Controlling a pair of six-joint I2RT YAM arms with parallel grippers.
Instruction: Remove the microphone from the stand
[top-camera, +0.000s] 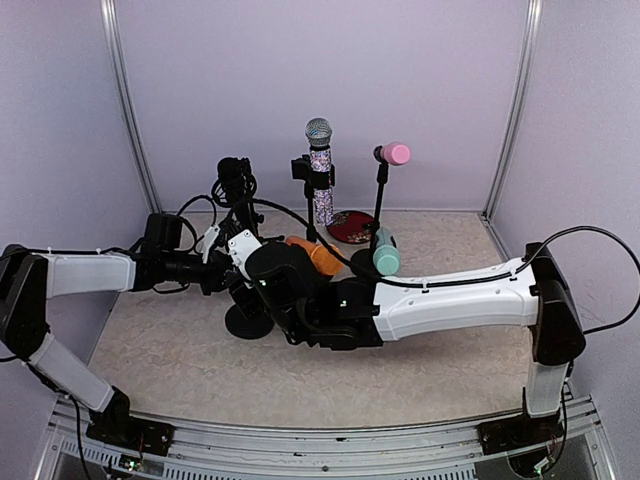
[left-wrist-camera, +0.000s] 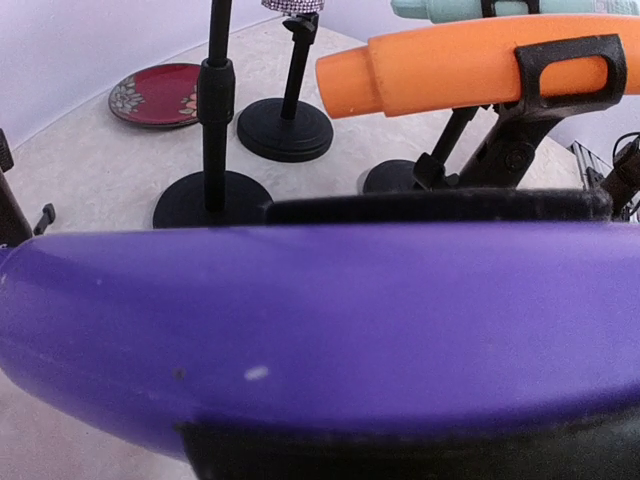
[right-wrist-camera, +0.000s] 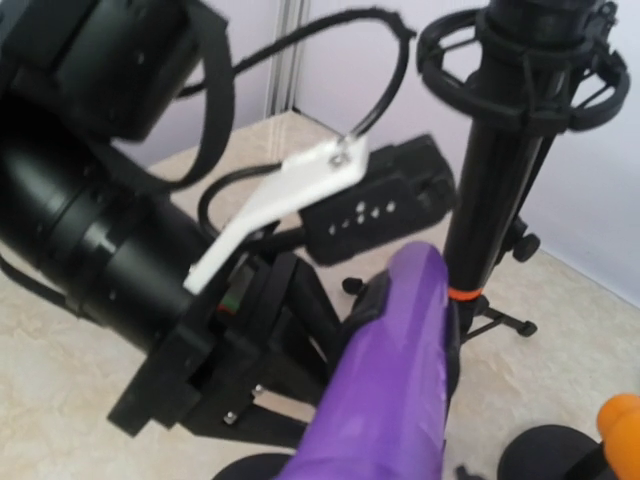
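left gripper (top-camera: 238, 280) clamps the purple microphone (left-wrist-camera: 320, 320)

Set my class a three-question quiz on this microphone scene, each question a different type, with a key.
1. True or false: the orange microphone sits in a black clip.
2. Which microphone lies between the fingers of the left claw? A pink, B purple, C teal.
3. Fill in: the plate is mostly ____.
Key: 1 true; 2 B, the purple microphone; 3 red.
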